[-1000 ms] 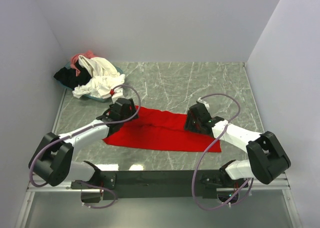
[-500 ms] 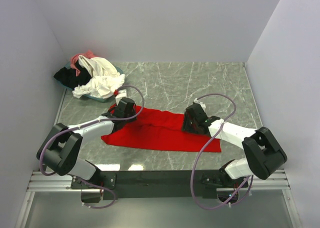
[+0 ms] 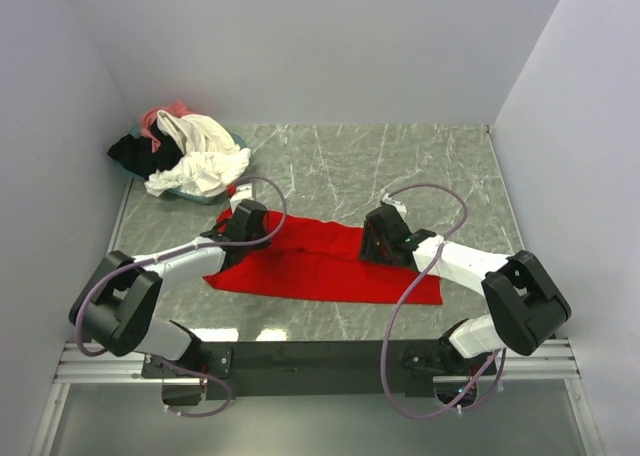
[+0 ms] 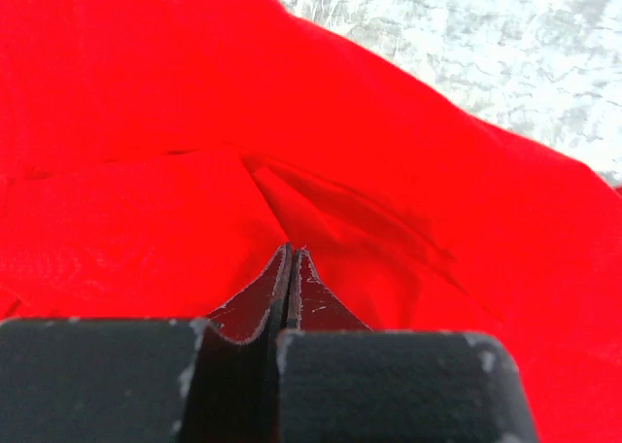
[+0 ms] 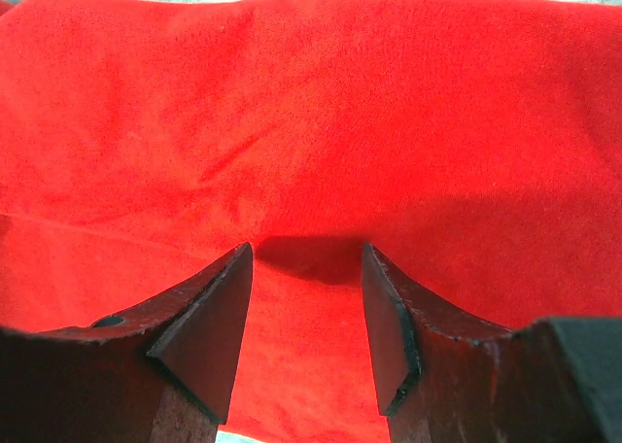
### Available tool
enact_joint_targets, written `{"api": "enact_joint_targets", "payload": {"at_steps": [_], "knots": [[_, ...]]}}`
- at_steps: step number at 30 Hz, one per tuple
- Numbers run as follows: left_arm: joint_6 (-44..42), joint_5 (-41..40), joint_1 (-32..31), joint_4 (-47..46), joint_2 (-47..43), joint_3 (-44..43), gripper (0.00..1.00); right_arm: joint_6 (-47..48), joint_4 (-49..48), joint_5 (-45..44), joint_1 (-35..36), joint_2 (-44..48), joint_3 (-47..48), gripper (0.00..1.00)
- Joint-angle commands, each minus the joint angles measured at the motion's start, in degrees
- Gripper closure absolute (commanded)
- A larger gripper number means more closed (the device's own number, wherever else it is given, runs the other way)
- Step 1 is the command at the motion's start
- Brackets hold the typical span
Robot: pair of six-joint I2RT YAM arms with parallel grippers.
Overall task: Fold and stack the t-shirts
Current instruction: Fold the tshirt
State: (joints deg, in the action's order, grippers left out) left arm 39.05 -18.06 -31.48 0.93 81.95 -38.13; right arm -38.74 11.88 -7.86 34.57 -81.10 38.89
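Now both arms are over the red t-shirt, which lies spread mid-counter. My left gripper is pinched onto a ridge of its cloth; my right gripper hangs parted, holding nothing. I judge the fold needs that side gripped first.

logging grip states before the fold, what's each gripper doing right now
left gripper: closed, pinching a pucker of the red t-shirt
right gripper: open, jaws apart just above the red t-shirt, holding nothing
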Motion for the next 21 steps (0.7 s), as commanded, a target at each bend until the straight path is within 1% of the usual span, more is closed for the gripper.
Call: {"api": "enact_joint_targets", "payload": {"at_steps": [1,5,10,12,17,19,20,21], "knots": [[0.59,0.66,-0.33,-3.47,-4.6,3.4,1.0,-0.63,-0.28,-1.81,0.59,-0.46,1.8,0.44],[1.99,0.4,-0.77,-4.79,-10.92,7.62,1.0,-0.72,-0.37,-1.72,0.94,-0.99,2.06,0.44],[6.65,-0.3,-2.52,-5.41,-19.18,15.08,1.0,-0.81,-0.45,-1.72,1.47,-1.69,2.59,0.44],[8.4,-0.13,-2.88,-4.98,-20.77,17.46,0.99,-0.9,-0.36,-1.81,1.64,-2.04,3.12,0.44],[10.7,2.06,-4.2,-2.08,-24.12,20.28,0.99,-0.9,-0.45,-1.99,2.17,-3.62,3.99,0.44],[11.66,2.86,-5.34,-1.11,-25.95,21.08,0.94,-1.07,-0.28,-2.25,2.43,-4.59,4.17,0.44],[11.84,2.86,-5.69,1.16,-26.75,21.08,0.86,-1.07,0.24,-2.51,2.35,-4.85,4.61,0.44],[12.28,3.38,-6.13,1.7,-27.54,21.25,0.8,-0.99,0.6,-2.69,2.43,-5.12,4.7,0.44]]}}
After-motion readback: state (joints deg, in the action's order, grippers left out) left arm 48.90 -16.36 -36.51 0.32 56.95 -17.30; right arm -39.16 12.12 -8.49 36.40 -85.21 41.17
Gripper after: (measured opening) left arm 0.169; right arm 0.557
